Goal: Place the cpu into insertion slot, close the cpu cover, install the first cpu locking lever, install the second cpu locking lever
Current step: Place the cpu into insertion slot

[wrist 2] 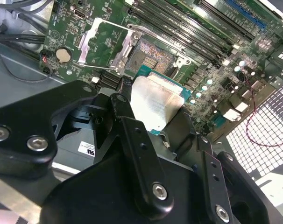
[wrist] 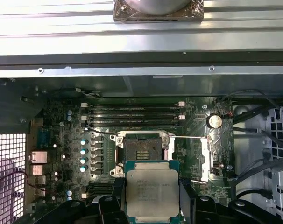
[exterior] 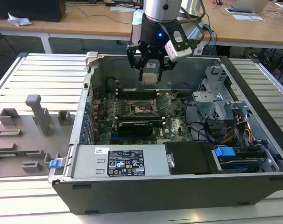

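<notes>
The hand (exterior: 151,71) is shut on the cpu (wrist: 152,193), its dark fingers (wrist: 114,198) pressing two opposite edges of the chip. The cpu lies flat and level with the board. Its pale metal top faces up toward both wrist cameras, and a green rim shows around it. Slightly oblong, it has its long axis toward the slot, and its edges run parallel to those of the insertion slot (wrist: 142,151). It sits between the fingertips and reaches just past them toward the slot.

The chip hangs above the motherboard (wrist: 62,140), not seated. In the first wrist view its leading edge just overlaps the slot's near rim. The slot is uncovered, its dark contact field bare inside the metal rim.

Beside the slot, the cpu cover (wrist: 207,158) is swung open and away from it. Green board shows through its cut-out in the second wrist view (wrist 2: 87,44). Beyond the slot run the long memory slots (wrist: 137,114), then the wall of the computer case (exterior: 179,186), which rests on a slatted table (exterior: 38,74).
</notes>
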`<state>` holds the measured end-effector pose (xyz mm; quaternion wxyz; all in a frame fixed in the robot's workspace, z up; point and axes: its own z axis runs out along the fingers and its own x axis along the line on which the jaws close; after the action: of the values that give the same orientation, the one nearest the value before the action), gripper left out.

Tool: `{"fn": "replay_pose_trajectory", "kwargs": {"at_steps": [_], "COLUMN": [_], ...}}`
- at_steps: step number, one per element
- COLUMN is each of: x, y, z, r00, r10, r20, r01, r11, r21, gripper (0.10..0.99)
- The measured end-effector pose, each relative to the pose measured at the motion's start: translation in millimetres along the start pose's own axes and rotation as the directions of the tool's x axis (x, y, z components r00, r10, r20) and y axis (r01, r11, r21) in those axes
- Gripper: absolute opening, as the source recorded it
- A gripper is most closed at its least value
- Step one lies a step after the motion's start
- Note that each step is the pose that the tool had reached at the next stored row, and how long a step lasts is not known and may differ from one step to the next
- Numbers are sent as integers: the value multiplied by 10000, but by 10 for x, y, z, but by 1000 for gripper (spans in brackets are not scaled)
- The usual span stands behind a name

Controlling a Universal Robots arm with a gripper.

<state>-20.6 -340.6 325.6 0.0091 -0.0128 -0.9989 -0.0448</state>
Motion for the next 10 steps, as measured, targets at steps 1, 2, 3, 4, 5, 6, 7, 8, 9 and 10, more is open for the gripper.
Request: {"fn": "replay_pose_trajectory", "kwargs": {"at_steps": [1, 2, 3, 4, 5, 6, 7, 8, 9, 10], "x": [0, 0, 0, 0, 0, -1, -1, -1, -1, -1], "y": [-1, -1, -1, -2, -2, -3, -3, -4, -4, -4], "z": [6, 9, 13, 20, 26, 29, 35, 39, 43, 46], "r00": [10000, 10000, 10000, 10000, 10000, 10000, 10000, 10000, 10000, 10000], "r10": [0, 0, 0, 0, 0, 0, 0, 0, 0, 0], "r20": [0, 0, 0, -1, 0, 0, 0, -1, -1, 0], "r01": [0, 0, 0, 0, 0, 0, 0, 0, 0, 0], "r11": [10000, 10000, 10000, 10000, 10000, 10000, 10000, 10000, 10000, 10000], "r21": [0, 0, 0, 0, 0, 0, 0, 0, 0, 0], "gripper": [541, 541, 541, 541, 541, 541, 541, 541, 541, 541]}}
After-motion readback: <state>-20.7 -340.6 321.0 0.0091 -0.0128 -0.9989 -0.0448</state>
